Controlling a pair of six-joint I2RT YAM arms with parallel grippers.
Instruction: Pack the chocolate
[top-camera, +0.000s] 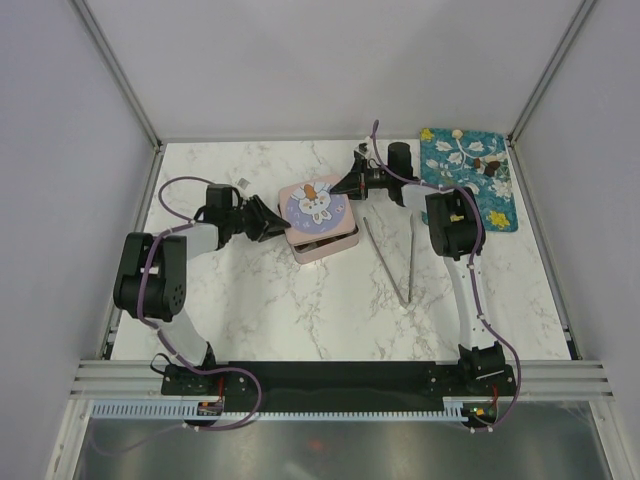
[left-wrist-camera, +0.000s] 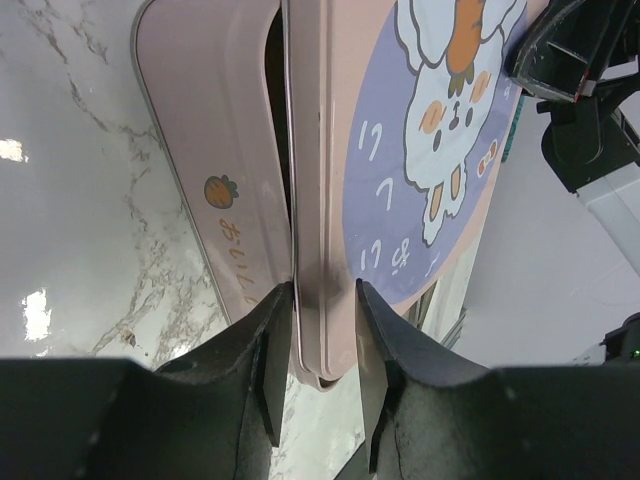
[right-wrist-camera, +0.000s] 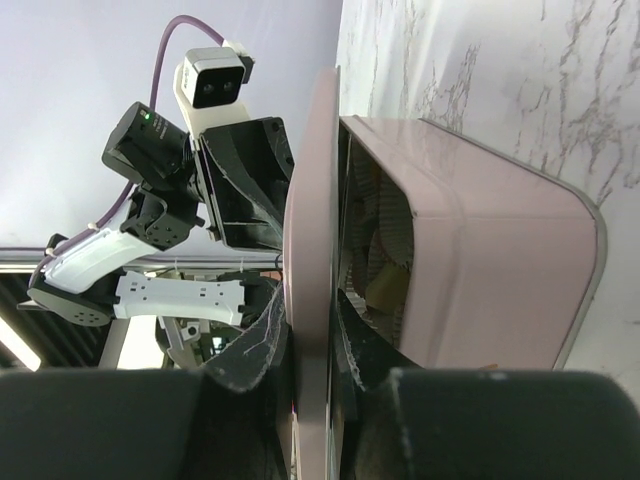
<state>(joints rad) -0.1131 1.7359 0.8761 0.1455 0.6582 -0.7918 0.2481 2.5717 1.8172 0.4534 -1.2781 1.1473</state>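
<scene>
The pink tin (top-camera: 325, 248) stands mid-table, its bunny lid (top-camera: 318, 205) held skewed just above it with a gap. My left gripper (top-camera: 281, 222) is part open around the lid's left edge, and in the left wrist view its fingertips (left-wrist-camera: 325, 295) stand on either side of the rim. My right gripper (top-camera: 340, 185) is shut on the far right edge, one finger under the lid (right-wrist-camera: 312, 180) and one on top. Through the gap, ruffled brown paper cups and a yellowish piece (right-wrist-camera: 385, 285) show inside the tin (right-wrist-camera: 480, 260). Loose chocolate (top-camera: 490, 165) lies on a blue patterned mat (top-camera: 445, 170) at the back right.
Long thin metal tongs (top-camera: 395, 255) lie on the marble right of the tin, points away from me. A small grey item (top-camera: 242, 182) sits behind the left wrist. White walls close in the table on the left, back and right.
</scene>
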